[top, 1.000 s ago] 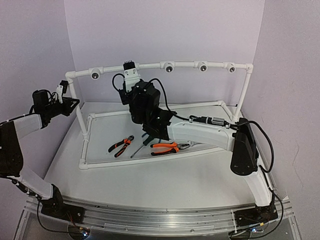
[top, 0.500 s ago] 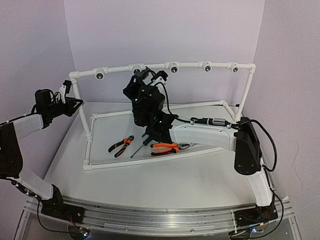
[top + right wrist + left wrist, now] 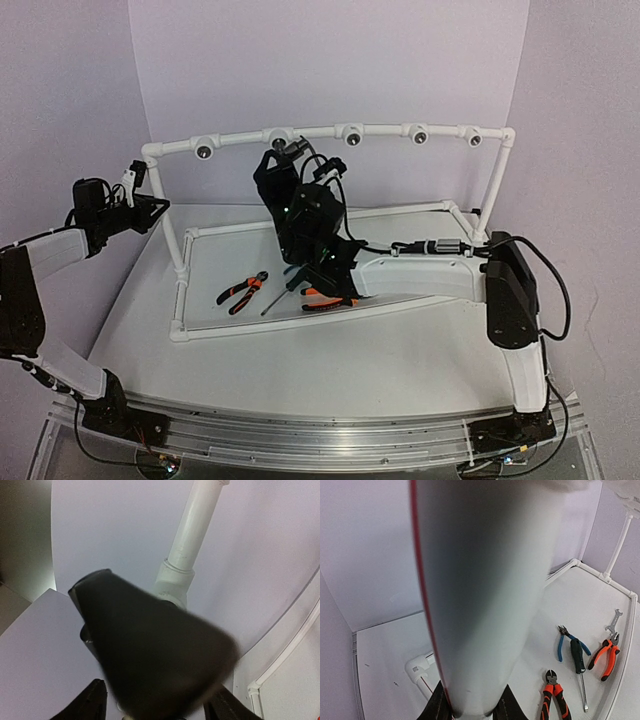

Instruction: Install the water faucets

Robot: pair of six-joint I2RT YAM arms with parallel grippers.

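A dark faucet (image 3: 150,655) fills the right wrist view, blurred, in front of a white socket fitting (image 3: 175,580) on the pipe. My right gripper (image 3: 157,705) stands open around it, with a gap showing at the left finger. From above, that gripper (image 3: 296,160) is raised to the top rail, where the small grey faucet (image 3: 289,147) sits at the second socket. My left gripper (image 3: 140,205) is shut on the white pipe frame's left upright (image 3: 163,215). In the left wrist view the pipe (image 3: 480,590) fills the space between the black fingers (image 3: 439,707).
Orange-handled pliers (image 3: 242,290) and a screwdriver (image 3: 275,298) lie inside the frame's base, with more orange pliers (image 3: 322,300) under my right arm. The left wrist view also shows blue cutters (image 3: 567,640) and a wrench (image 3: 614,620). Purple walls stand close behind.
The right gripper's jaws have spread apart around the faucet at the top rail. The right arm and the pipe frame have shifted slightly right. The left gripper keeps its hold.
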